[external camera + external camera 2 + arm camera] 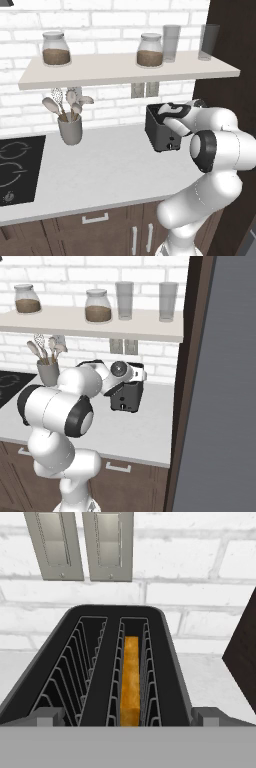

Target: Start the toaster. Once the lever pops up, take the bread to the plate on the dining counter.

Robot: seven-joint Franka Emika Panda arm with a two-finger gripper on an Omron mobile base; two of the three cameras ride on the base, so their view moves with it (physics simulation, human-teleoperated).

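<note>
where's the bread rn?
The bread stands on edge in the toaster's right-hand slot as the hand view frames it; the left slot is empty, wall switches behind.

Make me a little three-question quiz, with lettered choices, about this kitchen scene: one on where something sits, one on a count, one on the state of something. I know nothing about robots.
1. Which toaster slot holds the bread, as seen in the hand view?
A. the left slot
B. the right slot
C. neither; it lies on the counter

2. How many jars with brown contents stand on the shelf?
A. one
B. two
C. four

3. How does the gripper stand?
A. open, above the toaster
B. shut on the bread
C. shut on a wooden spoon

Answers:
1 B: the golden slice stands on edge in the right slot, while the left slot shows bare wire guides.
2 B: one jar stands at the shelf's left and another jar stands beside the two empty glasses.
3 A: its fingertips sit wide apart at the toaster's near corners, with nothing between them.
</note>
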